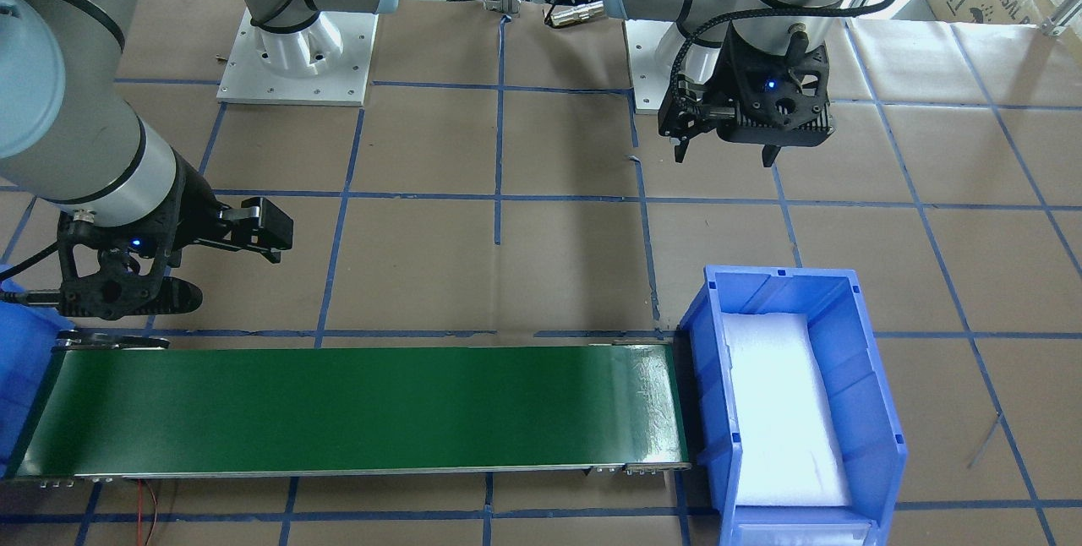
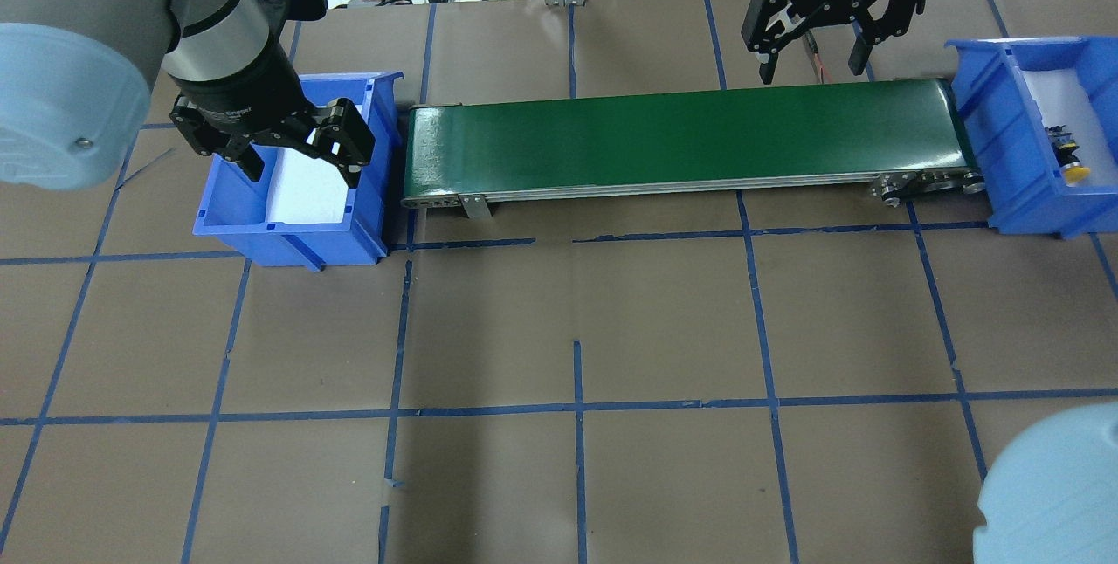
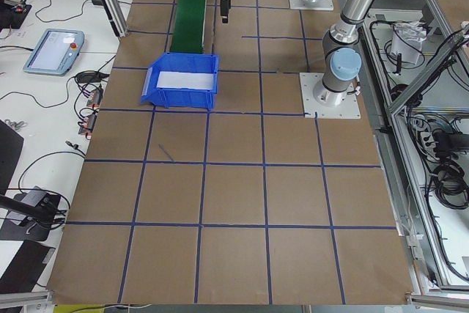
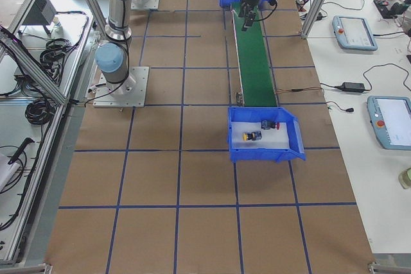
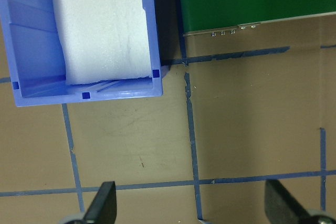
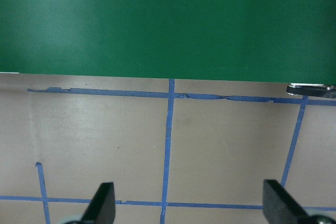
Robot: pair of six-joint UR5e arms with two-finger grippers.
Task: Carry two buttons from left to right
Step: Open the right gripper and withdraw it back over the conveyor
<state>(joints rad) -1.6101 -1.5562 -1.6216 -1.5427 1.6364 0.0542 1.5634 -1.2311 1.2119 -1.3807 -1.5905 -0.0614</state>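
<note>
Both buttons lie in the right blue bin (image 4: 234,139) on its white foam: the yellow-capped button (image 4: 252,136) and the red-capped button (image 4: 270,124). In the overhead view the yellow button (image 2: 1073,169) shows inside that bin. My left gripper (image 2: 301,158) is open and empty, raised beside the left blue bin (image 2: 288,237), which holds only white foam. My right gripper (image 2: 812,62) is open and empty, raised near the right end of the green conveyor belt (image 2: 681,141). Each wrist view shows its open fingertips (image 5: 105,203) (image 6: 105,203) with nothing between them.
The conveyor (image 1: 355,406) runs between the two bins. The left bin (image 1: 706,377) stands at its end in the front view. Brown paper with blue tape lines (image 2: 576,407) covers the table. The arm bases (image 1: 296,56) stand behind the belt.
</note>
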